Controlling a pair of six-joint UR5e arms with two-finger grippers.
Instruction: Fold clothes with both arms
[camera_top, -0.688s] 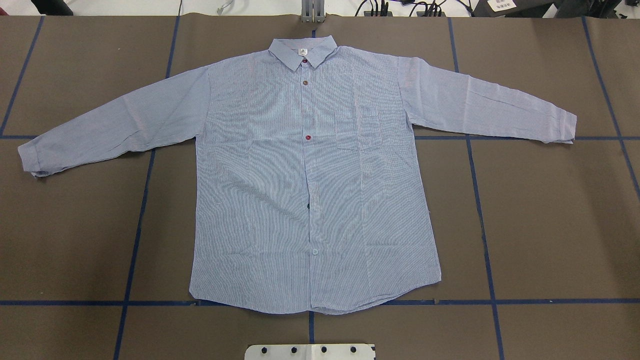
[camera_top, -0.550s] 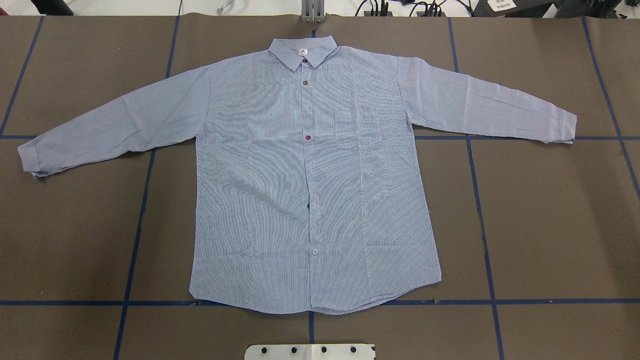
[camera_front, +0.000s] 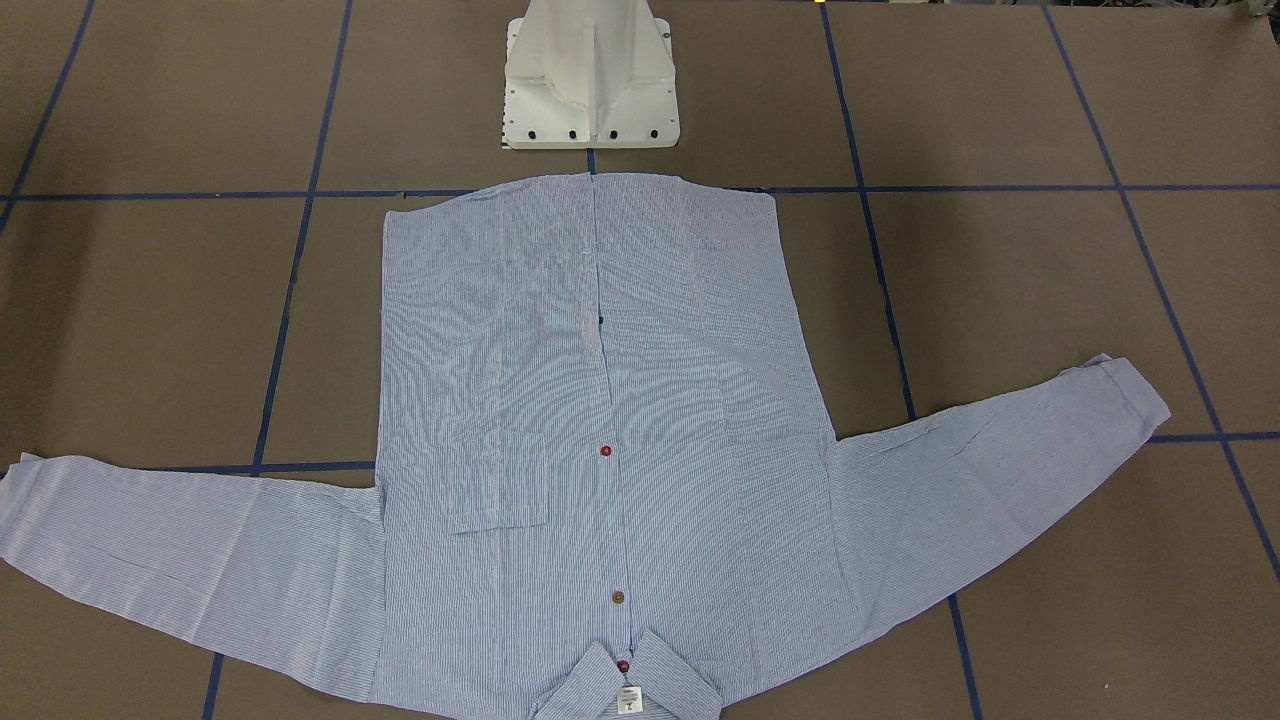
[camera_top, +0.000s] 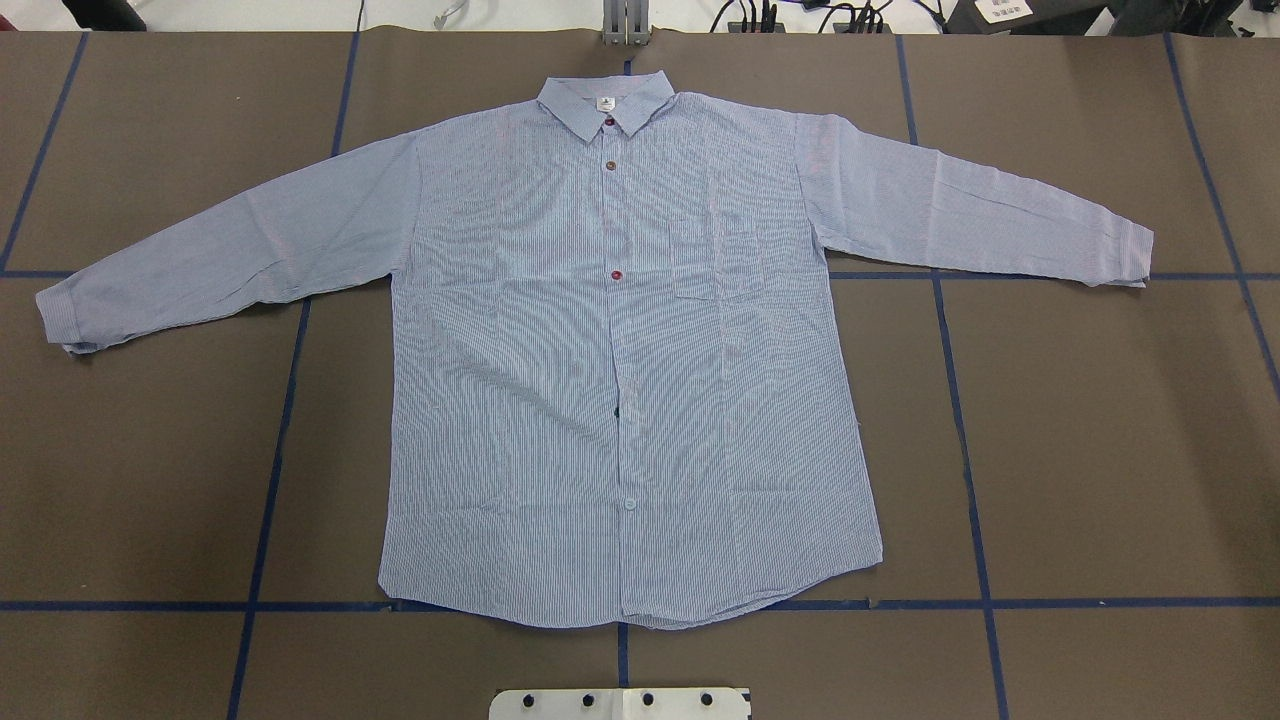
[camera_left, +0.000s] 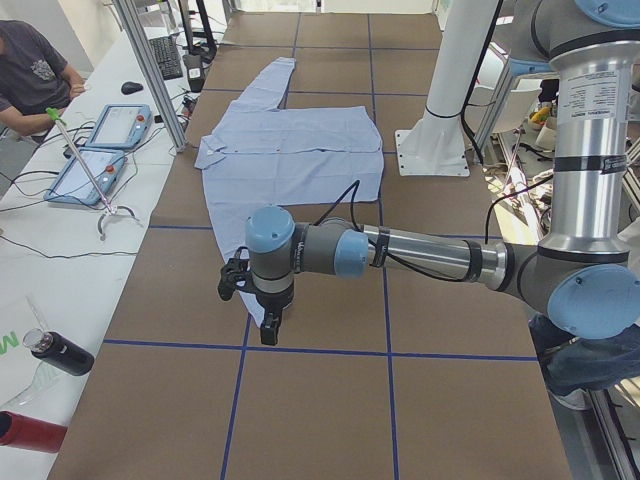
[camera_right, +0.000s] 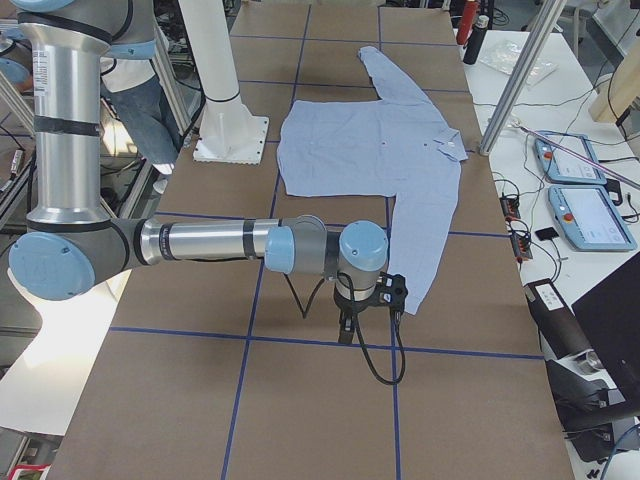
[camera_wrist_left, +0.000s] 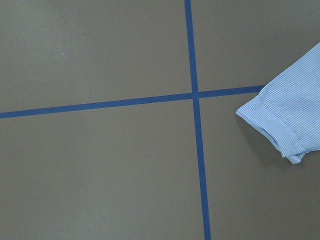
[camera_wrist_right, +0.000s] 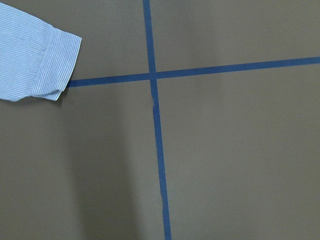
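Front-facing view: one striped shirt (camera_front: 600, 400) lies flat and buttoned on the brown table (camera_front: 1000, 300). Its hem is just in front of the white base (camera_front: 590, 90) and its collar (camera_front: 630, 685) is at the near edge of the picture. Both sleeves (camera_front: 1000, 450) are spread outward. Three buttons (camera_front: 605, 451) show here, two dark red and one brown, along with one chest pocket (camera_front: 497, 480). No arm is in this picture.

Overhead view: the same single shirt lies centred on the blue tape (camera_top: 960, 400) grid. Four buttons can be counted, the lowest one pale. No arm or gripper appears.

Left side view: the left arm (camera_left: 430, 255) reaches low across the table. The left gripper (camera_left: 268, 333) points down just beside the end of the near sleeve, with the shirt's body well beyond it. I cannot tell whether its jaws are parted or closed. One person (camera_left: 30, 70) sits at a side desk with two screens (camera_left: 110, 125).

Right side view: the right arm (camera_right: 200, 242) reaches out likewise. The right gripper (camera_right: 348, 328) points down just beside the other sleeve's end. I cannot tell how its jaws stand either.

Left wrist view: one cuff (camera_wrist_left: 285, 125) lies at the right edge, near a tape crossing. No fingers are in view.

Right wrist view: one cuff lies in the upper left corner, its edge over a tape line. No fingers are in view.
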